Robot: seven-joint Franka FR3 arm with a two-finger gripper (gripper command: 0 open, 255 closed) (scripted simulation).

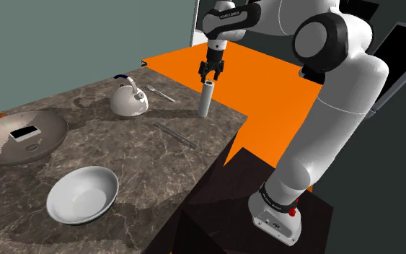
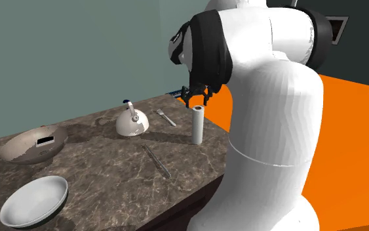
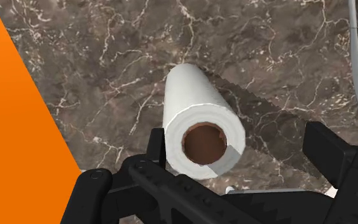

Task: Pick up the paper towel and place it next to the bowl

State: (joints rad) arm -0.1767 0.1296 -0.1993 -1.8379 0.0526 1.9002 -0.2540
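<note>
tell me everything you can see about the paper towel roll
The paper towel roll is a plain white cylinder with a brown core showing at its top end. It stands upright on the dark marbled counter, near the edge by the orange floor. The black hand is at its top, open, with a finger on either side, not clasping it.

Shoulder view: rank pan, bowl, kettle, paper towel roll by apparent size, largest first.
1. pan, cut by the picture's edge
2. bowl, close to the pan and nearer the camera, so this pair is unsure
3. kettle
4. paper towel roll
</note>
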